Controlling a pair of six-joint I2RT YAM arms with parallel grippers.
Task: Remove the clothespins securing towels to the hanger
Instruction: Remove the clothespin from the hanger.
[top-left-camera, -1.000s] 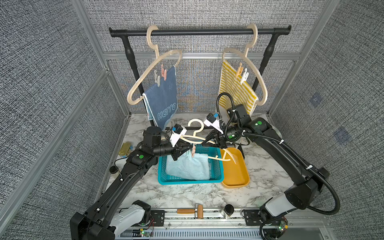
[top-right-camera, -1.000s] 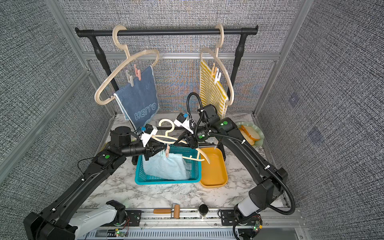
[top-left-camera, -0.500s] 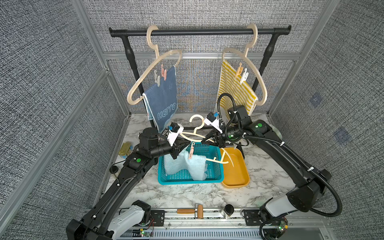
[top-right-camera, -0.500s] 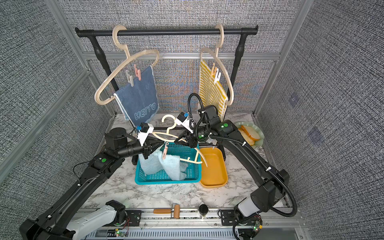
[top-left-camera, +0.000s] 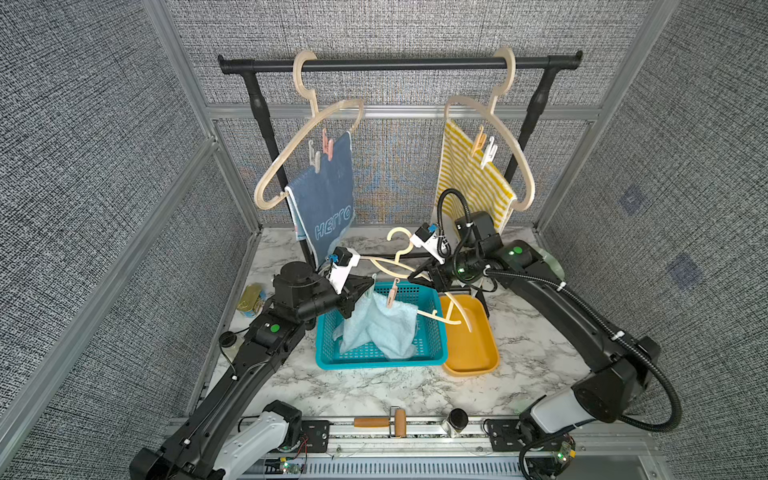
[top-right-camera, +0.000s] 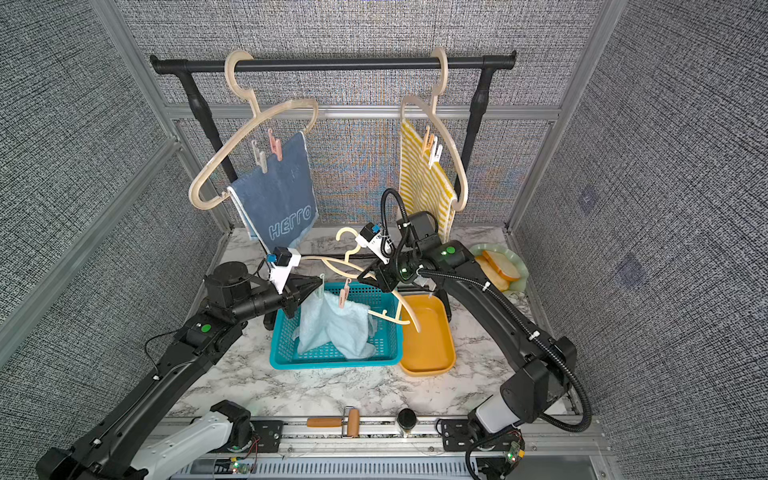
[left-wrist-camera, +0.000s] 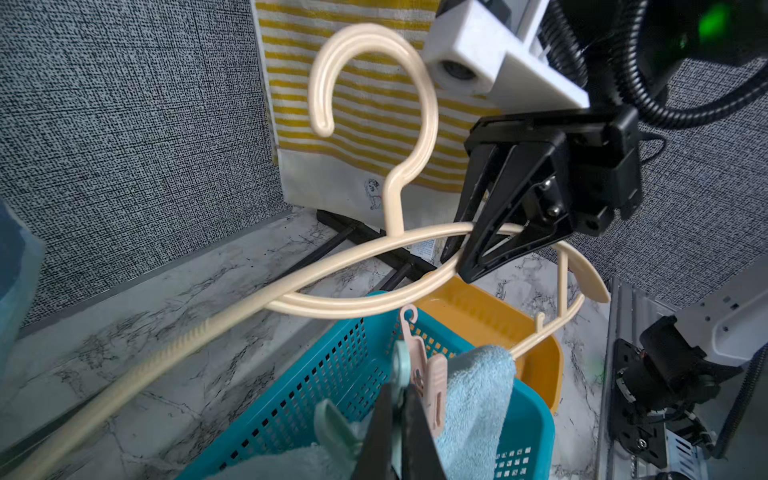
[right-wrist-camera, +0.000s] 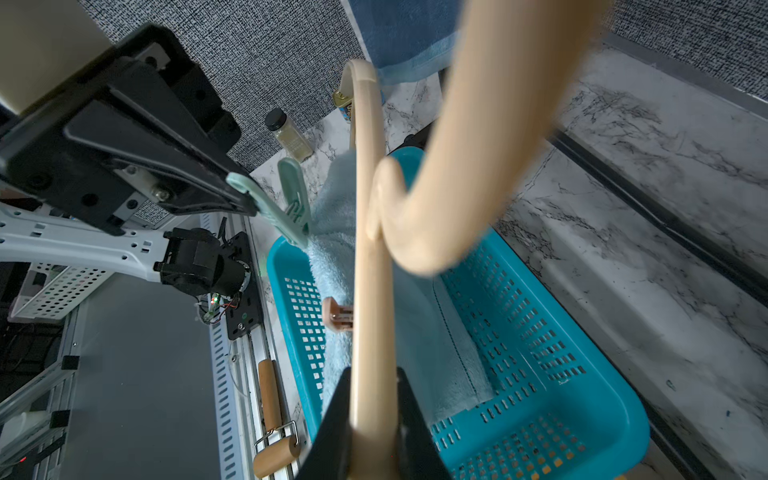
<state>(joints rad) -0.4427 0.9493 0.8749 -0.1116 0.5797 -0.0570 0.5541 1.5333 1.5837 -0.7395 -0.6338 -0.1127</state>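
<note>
Aqua towel (top-left-camera: 376, 332), slack in the teal basket (top-left-camera: 374, 363) a second ago, now hangs lifted in both top views. Left wrist view: the right gripper (left-wrist-camera: 461, 249) clamps the beige hanger (left-wrist-camera: 357, 254). Right wrist view: the left gripper (right-wrist-camera: 245, 203) has pinched the mint clothespin (right-wrist-camera: 293, 178) by one arm, not squeezing it open.

A lab test booth: grey fabric panels (top-left-camera: 83, 166) in aluminium framing (top-left-camera: 399, 112).
</note>
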